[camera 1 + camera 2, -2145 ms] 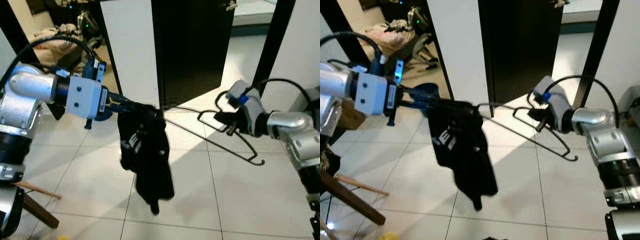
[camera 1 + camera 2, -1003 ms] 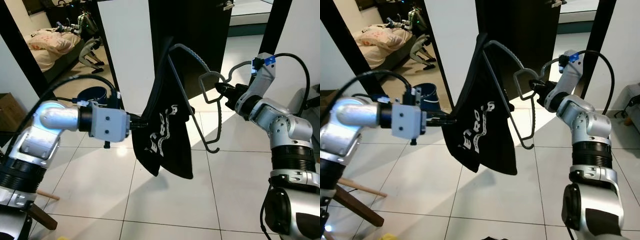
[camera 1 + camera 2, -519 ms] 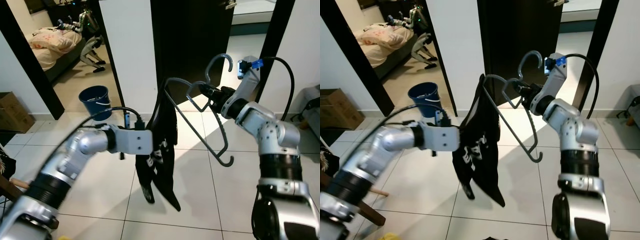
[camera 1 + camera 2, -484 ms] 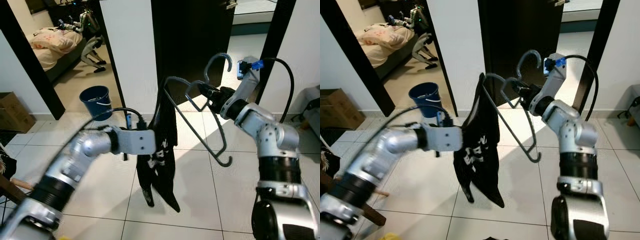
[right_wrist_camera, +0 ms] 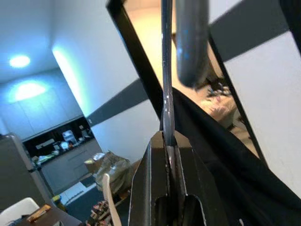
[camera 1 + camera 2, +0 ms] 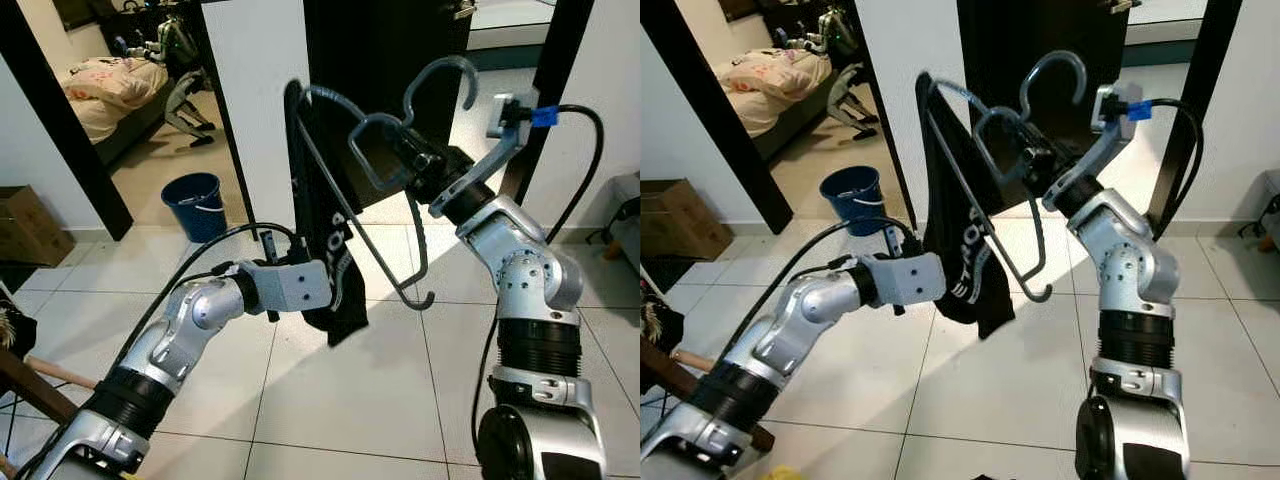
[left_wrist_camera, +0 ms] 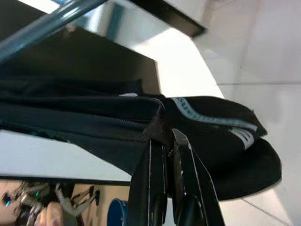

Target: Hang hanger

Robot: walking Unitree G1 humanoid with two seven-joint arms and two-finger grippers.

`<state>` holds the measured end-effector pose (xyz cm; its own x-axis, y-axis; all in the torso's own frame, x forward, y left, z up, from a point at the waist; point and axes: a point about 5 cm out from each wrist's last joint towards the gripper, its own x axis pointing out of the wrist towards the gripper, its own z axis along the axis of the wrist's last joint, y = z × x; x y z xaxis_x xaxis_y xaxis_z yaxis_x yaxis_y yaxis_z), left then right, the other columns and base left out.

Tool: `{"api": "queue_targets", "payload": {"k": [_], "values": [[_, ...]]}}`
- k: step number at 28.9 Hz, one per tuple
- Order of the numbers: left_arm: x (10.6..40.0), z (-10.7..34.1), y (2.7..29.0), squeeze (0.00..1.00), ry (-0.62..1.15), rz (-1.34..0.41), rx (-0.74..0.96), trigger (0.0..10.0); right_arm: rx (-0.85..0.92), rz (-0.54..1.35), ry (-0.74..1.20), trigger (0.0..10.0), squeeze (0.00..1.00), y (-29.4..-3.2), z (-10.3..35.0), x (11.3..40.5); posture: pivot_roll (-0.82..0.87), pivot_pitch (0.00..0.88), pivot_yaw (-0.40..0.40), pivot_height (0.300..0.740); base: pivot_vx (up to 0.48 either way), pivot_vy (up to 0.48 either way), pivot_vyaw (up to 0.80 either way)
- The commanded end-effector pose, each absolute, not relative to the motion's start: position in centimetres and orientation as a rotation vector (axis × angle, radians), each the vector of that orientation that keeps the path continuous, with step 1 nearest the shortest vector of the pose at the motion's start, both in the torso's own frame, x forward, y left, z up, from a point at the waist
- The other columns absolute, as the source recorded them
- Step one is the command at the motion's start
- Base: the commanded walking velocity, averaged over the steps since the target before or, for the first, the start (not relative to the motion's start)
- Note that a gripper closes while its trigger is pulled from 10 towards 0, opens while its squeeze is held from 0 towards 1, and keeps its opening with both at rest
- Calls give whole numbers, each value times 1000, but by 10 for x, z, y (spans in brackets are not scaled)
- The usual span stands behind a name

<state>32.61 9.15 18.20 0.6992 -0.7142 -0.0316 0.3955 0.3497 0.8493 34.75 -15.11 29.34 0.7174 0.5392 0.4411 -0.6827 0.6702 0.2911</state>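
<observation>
My left hand (image 6: 304, 268) is clamped on the lower edge of the black garment (image 6: 322, 240), which drapes from one arm of the grey hanger (image 6: 375, 175) just above it. My right hand (image 6: 1028, 158) is pinched shut on the hanger's wire just below its hook (image 6: 1052, 75), holding it raised and tilted before the dark doorway (image 6: 1040, 60) beyond. Risks, in my judgement: the garment sits on one shoulder only and could slide off if I tilt further. A pull from my left hand could twist the thin wire within my right grip.
</observation>
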Motion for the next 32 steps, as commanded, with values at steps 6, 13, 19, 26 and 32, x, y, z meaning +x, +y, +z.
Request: {"api": "queue_targets", "payload": {"k": [6, 13, 19, 26, 32], "values": [[324, 192, 87, 0, -421, -691, 857, 10000, 447, 811, -513, 10000, 0, -142, 312, 332, -29, 0, 98, 740, 0, 0, 0], [302, 233, 80, 1000, -587, -823, 515, 10000, 437, 837, -575, 10000, 0, -145, 316, 328, -22, 0, 97, 740, 0, 0, 0], [280, 240, 90, 1000, -555, -1006, 420, 10000, 437, 834, -614, 10000, 0, -149, 321, 327, -17, 0, 99, 740, 0, 0, 0], [282, 283, 127, 1000, -673, -794, 319, 10000, 407, 866, -650, 10000, 0, -154, 325, 321, -10, 0, 95, 740, 0, 0, 0], [301, 323, 161, 408, -806, -307, 74, 10000, 375, 924, -635, 10000, 0, -148, 320, 317, -2, 0, 88, 740, 0, 0, 0]]}}
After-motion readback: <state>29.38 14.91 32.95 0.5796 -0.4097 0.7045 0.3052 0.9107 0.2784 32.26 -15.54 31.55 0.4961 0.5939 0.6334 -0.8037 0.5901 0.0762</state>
